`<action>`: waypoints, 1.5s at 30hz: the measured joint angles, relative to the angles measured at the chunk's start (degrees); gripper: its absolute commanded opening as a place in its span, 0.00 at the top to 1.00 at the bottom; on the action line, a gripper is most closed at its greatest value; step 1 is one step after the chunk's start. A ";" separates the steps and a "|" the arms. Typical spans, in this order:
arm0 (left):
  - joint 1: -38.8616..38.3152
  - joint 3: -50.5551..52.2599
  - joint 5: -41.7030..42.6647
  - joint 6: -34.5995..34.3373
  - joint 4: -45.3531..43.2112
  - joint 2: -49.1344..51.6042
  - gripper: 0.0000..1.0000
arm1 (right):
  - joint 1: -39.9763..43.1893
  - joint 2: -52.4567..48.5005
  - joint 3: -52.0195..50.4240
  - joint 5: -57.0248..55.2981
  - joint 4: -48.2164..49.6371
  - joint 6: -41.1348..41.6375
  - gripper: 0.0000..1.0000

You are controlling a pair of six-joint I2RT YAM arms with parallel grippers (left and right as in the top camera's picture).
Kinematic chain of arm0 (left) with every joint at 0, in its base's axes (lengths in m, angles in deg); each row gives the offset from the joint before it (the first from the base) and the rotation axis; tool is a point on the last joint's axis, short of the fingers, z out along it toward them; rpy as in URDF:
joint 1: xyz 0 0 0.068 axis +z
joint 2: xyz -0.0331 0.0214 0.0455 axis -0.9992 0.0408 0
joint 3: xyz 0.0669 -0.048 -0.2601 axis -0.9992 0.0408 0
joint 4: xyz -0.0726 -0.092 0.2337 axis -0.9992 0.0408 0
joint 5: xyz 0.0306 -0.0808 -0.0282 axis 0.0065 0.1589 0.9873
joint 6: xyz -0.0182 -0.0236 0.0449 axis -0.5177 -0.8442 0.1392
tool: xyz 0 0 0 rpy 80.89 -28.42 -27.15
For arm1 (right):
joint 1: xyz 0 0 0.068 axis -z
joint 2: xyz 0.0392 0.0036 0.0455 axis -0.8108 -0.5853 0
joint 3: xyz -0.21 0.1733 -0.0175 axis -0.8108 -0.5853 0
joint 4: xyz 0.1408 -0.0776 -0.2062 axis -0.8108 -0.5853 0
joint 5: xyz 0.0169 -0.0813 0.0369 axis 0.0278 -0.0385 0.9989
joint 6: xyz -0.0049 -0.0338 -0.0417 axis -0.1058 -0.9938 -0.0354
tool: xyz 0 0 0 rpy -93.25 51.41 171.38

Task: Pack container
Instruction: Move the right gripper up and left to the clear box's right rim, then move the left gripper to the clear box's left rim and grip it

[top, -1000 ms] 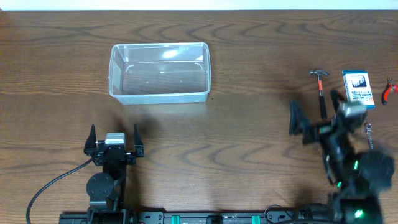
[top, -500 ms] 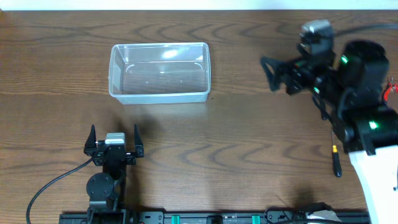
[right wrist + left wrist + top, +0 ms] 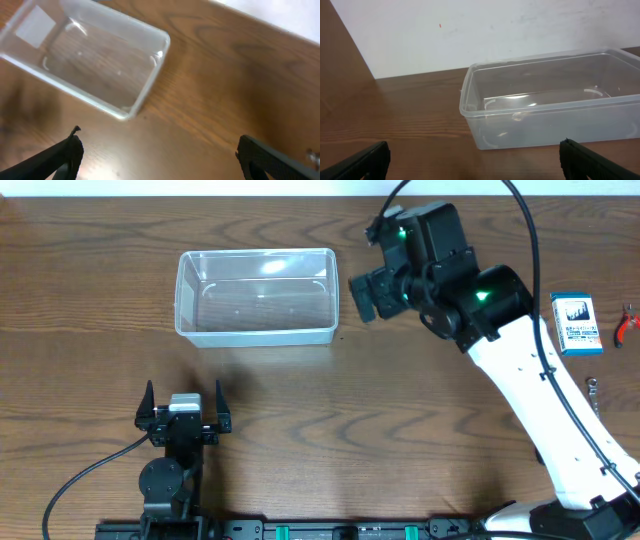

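Note:
The container [image 3: 257,295] is a clear, see-through rectangular tub on the wooden table at the back left, with nothing inside it. My right gripper [image 3: 359,297] hovers just off its right end, open and holding nothing. In the right wrist view the container [image 3: 85,60] lies at the upper left, beyond the open right gripper [image 3: 160,160], whose fingers [image 3: 60,157] stand wide apart over bare wood. My left gripper [image 3: 183,405] rests open near the front left. In the left wrist view the container [image 3: 545,107] stands ahead of the open left gripper [image 3: 475,167].
A blue box [image 3: 576,323] and red pliers [image 3: 626,325] lie at the table's right edge. A small metal piece [image 3: 592,390] lies below them. The white right arm [image 3: 540,380] stretches diagonally over the right half of the table.
My right arm has swung from the right side of the table up and left, ending beside the container's right end. The left arm has not moved.

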 measured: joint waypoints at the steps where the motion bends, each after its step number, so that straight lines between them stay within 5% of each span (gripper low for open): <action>1: 0.00 0.00 0.00 -0.02 0.00 0.00 0.02 | -0.13 -0.11 0.00 -0.07 1.18 0.04 0.01; 7: 0.00 0.00 0.00 0.00 0.00 0.00 0.02 | -0.63 -2.93 2.47 -1.11 4.55 8.70 0.01; 17: 0.00 0.00 0.00 0.00 0.00 0.00 0.02 | -3.13 -15.76 16.96 -2.03 -7.19 19.15 0.01; 27: 0.00 0.00 0.00 0.00 0.00 0.00 0.02 | -3.98 -20.44 19.23 -2.21 -18.05 20.00 0.01; 45: 0.00 0.00 0.02 -0.28 0.00 0.00 0.02 | -3.98 -20.44 19.34 -2.19 -18.47 20.02 0.01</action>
